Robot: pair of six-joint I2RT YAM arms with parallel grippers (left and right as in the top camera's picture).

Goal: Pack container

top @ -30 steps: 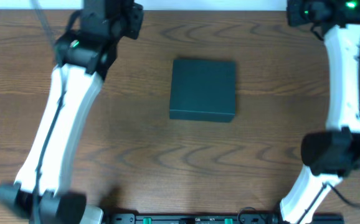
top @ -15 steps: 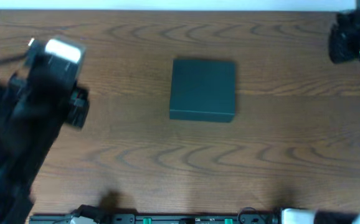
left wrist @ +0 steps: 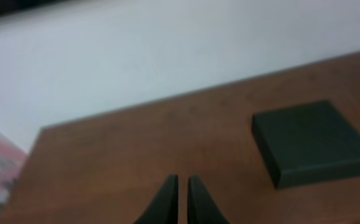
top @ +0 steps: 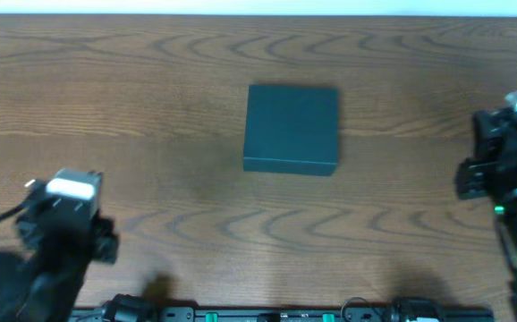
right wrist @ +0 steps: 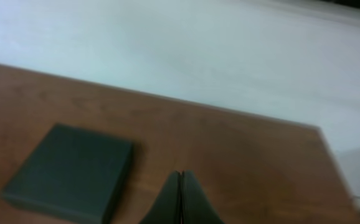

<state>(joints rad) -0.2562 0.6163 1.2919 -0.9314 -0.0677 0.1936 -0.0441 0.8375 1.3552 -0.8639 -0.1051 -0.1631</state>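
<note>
Overhead: left hand (left wrist: 181,191) clenched and empty, the container (top: 292,125) shut at mid-tabletop (top: 151,107), right hand (right wrist: 181,186) clenched and empty.

At left, tapered black fingers press nearly together, a sliver between them, well apart from the box. The container is flat, square-cornered and matte dark teal, its lid down on brown wood grain; nothing to pack shows in any view. At right, the fingers meet tip to tip, also well clear. The likely trouble is that a closed hand nudging the lid's edge would probably slide the box across the smooth wood rather than raise the flap.
</note>
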